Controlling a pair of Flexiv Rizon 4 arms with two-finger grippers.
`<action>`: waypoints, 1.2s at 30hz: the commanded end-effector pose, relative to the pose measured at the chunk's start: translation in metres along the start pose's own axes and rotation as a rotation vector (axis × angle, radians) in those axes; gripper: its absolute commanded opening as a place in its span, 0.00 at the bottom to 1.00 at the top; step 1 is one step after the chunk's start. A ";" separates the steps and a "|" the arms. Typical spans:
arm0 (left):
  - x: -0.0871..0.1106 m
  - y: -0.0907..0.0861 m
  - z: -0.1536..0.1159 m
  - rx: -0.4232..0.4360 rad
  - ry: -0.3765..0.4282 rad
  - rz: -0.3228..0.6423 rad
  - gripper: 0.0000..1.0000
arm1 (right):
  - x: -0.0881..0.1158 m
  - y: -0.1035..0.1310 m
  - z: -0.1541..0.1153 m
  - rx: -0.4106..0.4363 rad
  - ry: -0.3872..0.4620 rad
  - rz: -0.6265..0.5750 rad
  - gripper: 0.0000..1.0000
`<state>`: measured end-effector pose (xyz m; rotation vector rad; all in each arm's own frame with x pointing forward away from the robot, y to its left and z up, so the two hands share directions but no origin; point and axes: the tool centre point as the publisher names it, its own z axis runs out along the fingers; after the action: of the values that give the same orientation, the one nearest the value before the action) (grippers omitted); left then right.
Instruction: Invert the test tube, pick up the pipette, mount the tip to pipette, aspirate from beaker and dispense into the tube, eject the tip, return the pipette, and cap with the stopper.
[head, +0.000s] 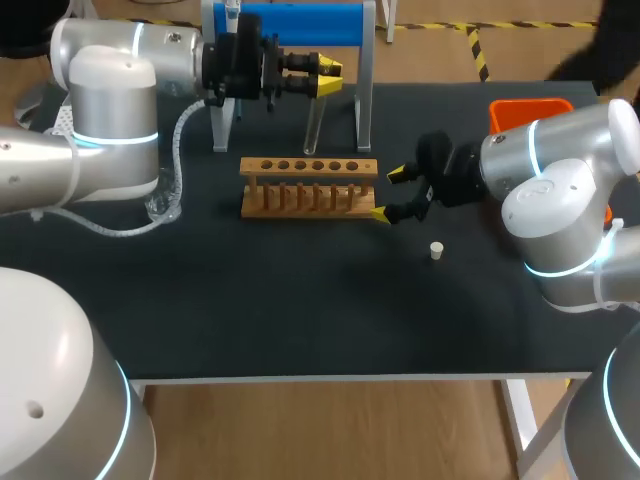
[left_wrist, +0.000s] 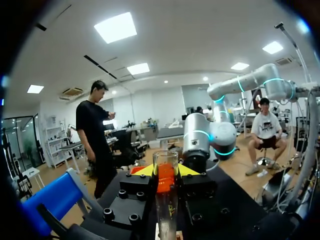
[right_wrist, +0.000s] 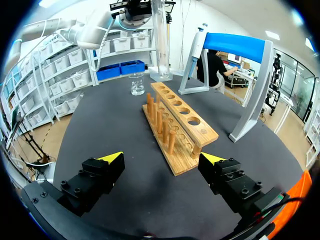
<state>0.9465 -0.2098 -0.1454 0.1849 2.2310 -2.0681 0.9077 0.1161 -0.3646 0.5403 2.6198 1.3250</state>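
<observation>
My left gripper (head: 325, 78) is shut on a clear glass test tube (head: 314, 122), which hangs roughly upright behind the wooden rack (head: 308, 185). In the left wrist view the tube (left_wrist: 166, 205) sits between the yellow tips of the left gripper (left_wrist: 166, 172), its open rim showing. My right gripper (head: 389, 193) stands open just right of the rack's end, holding nothing. From the right wrist view, the right gripper (right_wrist: 162, 158) faces the rack (right_wrist: 180, 120), with the tube (right_wrist: 161, 40), a small beaker (right_wrist: 137, 84) and the pipette (right_wrist: 196, 47) beyond. A white stopper (head: 436, 250) lies on the table.
The blue pipette stand (head: 290, 25) rises at the back, behind the rack. An orange box (head: 530, 110) sits at the back right by my right arm. The clear beaker stands at the left.
</observation>
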 end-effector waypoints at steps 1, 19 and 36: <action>-0.001 0.000 0.000 -0.001 0.003 -0.001 0.00 | 0.000 0.000 -0.001 0.001 0.001 0.000 1.00; -0.025 0.010 0.003 0.144 -0.048 -0.153 0.00 | 0.000 0.000 -0.001 0.001 0.001 0.000 1.00; -0.032 0.031 -0.001 0.159 -0.077 -0.133 0.00 | 0.000 0.000 -0.001 0.001 0.001 0.000 1.00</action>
<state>0.9813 -0.2069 -0.1670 -0.0371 2.0935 -2.2725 0.9077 0.1162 -0.3646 0.5404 2.6198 1.3249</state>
